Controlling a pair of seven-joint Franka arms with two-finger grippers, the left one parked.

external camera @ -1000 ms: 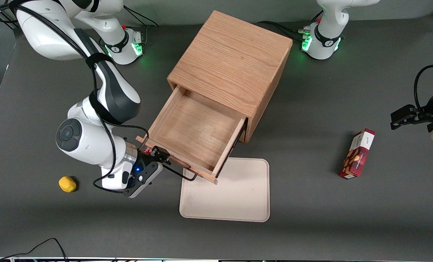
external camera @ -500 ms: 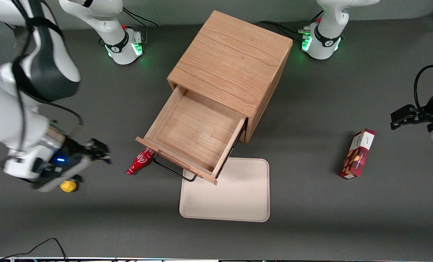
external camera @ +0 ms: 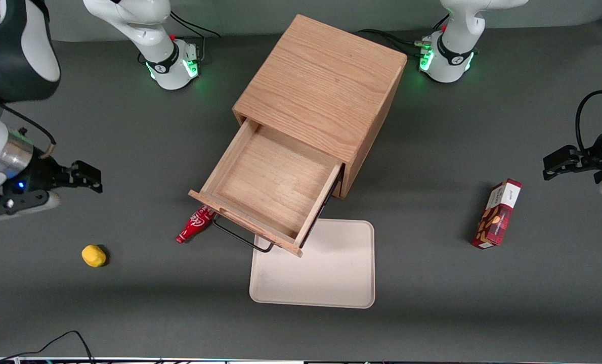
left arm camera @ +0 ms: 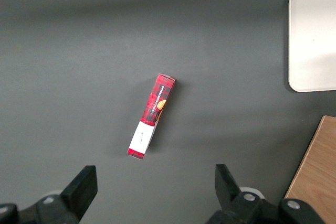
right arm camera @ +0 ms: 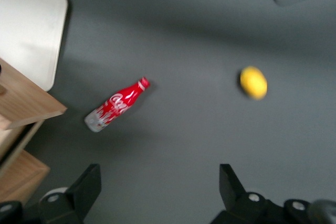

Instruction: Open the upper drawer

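Observation:
The upper drawer (external camera: pixel 273 189) of the cube-shaped oak cabinet (external camera: pixel 321 96) stands pulled far out, showing its empty wooden inside. Its thin black wire handle (external camera: pixel 240 236) juts from the drawer's front. A corner of the drawer front also shows in the right wrist view (right arm camera: pixel 26 106). My right gripper (external camera: pixel 86 177) is open and empty, lifted above the table well away from the drawer, toward the working arm's end. In its wrist view the gripper (right arm camera: pixel 160 187) has its fingers (right arm camera: pixel 86 184) spread wide over bare table.
A red soda bottle (external camera: pixel 195 225) lies on the table beside the drawer front, also in the right wrist view (right arm camera: pixel 116 104). A yellow lemon (external camera: pixel 93 255) lies nearer the front camera than my gripper. A cream tray (external camera: pixel 313 268) lies in front of the drawer. A red snack box (external camera: pixel 497 213) lies toward the parked arm's end.
My gripper drew away from the drawer toward the working arm's end, rising. The drawer stayed pulled out. The red bottle came into view.

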